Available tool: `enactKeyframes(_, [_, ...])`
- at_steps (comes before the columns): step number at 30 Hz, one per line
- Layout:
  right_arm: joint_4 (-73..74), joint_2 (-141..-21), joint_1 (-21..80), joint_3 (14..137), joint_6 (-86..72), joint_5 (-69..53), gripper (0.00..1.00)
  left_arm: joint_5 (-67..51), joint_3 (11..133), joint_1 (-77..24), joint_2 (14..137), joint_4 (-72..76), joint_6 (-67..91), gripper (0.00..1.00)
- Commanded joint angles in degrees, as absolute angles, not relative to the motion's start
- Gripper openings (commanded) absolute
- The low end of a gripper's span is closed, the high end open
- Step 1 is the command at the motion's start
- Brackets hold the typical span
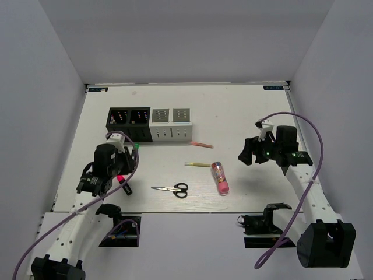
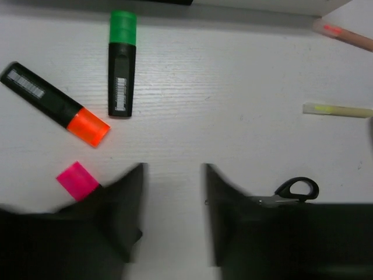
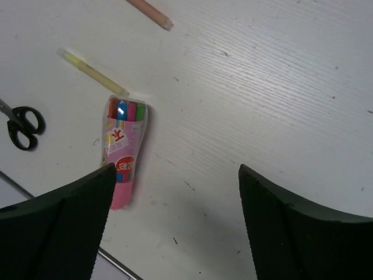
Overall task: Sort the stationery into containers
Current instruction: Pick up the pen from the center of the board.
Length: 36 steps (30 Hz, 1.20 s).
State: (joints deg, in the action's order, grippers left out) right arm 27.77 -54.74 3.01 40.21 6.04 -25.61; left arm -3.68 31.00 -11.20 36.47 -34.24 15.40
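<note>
The joined holders (image 1: 150,123), two black on the left and two white on the right, stand at the back. In the left wrist view a green-capped marker (image 2: 122,64), an orange-capped marker (image 2: 55,104) and a pink-red cap (image 2: 77,181) lie left of my open, empty left gripper (image 2: 173,175). The scissors (image 1: 172,189) lie to its right. The thin pink pen (image 1: 201,144), yellow pencil (image 1: 197,165) and pink-ended tube (image 1: 220,177) lie mid-table. My right gripper (image 3: 176,175) is open and empty, above the table right of the tube (image 3: 123,149).
The white table (image 1: 245,111) is enclosed by grey walls on three sides. Its near edge (image 3: 116,262) shows just below the tube in the right wrist view. The left arm (image 1: 108,160) covers most of the markers in the top view.
</note>
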Motion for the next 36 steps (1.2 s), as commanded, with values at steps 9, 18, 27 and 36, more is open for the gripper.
enactKeyframes(9, [32.5,-57.2,4.1,45.3,8.7,-32.3,0.65,-4.8,41.2,-12.6,54.6,-41.4,16.4,0.32])
enactKeyframes(18, [31.7,-55.4,6.2,44.6,7.4,-34.1,0.51,3.3,37.4,-12.4,63.0,-25.7,11.7,0.57])
enactKeyframes(27, [31.2,-54.4,7.4,44.6,6.9,-33.6,0.43,7.2,36.2,-12.6,69.1,-18.7,11.9,0.69])
enactKeyframes(36, [30.9,-54.9,8.7,44.6,6.7,-32.3,0.44,8.9,36.6,-12.5,77.5,-13.3,10.7,0.68])
